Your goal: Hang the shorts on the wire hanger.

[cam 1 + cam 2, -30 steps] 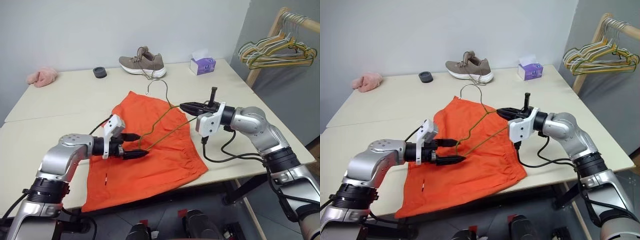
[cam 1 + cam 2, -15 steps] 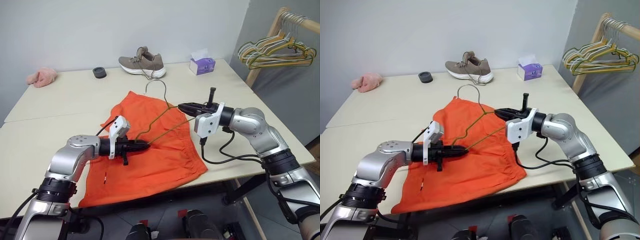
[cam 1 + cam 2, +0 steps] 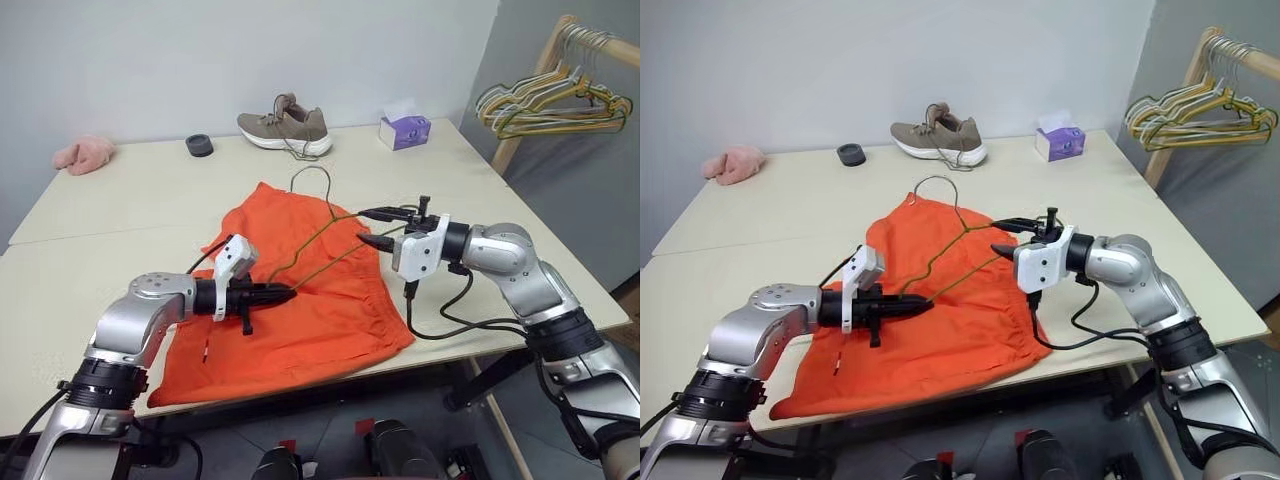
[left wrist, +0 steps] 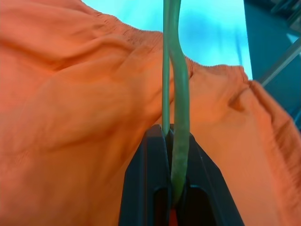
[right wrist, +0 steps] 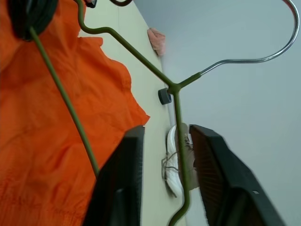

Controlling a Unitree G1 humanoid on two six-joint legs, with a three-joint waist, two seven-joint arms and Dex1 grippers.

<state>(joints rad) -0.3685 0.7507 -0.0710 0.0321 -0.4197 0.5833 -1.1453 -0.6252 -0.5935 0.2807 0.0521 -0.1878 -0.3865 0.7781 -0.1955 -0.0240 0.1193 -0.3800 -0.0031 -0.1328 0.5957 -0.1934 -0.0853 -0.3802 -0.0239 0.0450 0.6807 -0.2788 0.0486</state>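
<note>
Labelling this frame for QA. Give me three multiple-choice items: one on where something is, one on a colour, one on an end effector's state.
1. Where is the shoe?
A. At the far edge of the table, beyond the shorts
B. On top of the shorts
C. Hanging on the rack

2. What colour are the shorts?
A. Pink
B. Orange
C. Grey

3. What is the left end effector doing?
A. Open above the shoe
B. Shut on the tissue box
C. Shut on the hanger

Answers:
1. A: the shoe stands near the wall, past the shorts, beside a small black ring.
2. B: the cloth spread on the near part of the table is bright orange.
3. C: the left wrist view shows the green wire pinched between the two black fingers, while the right end effector stands open around the wire.
</note>
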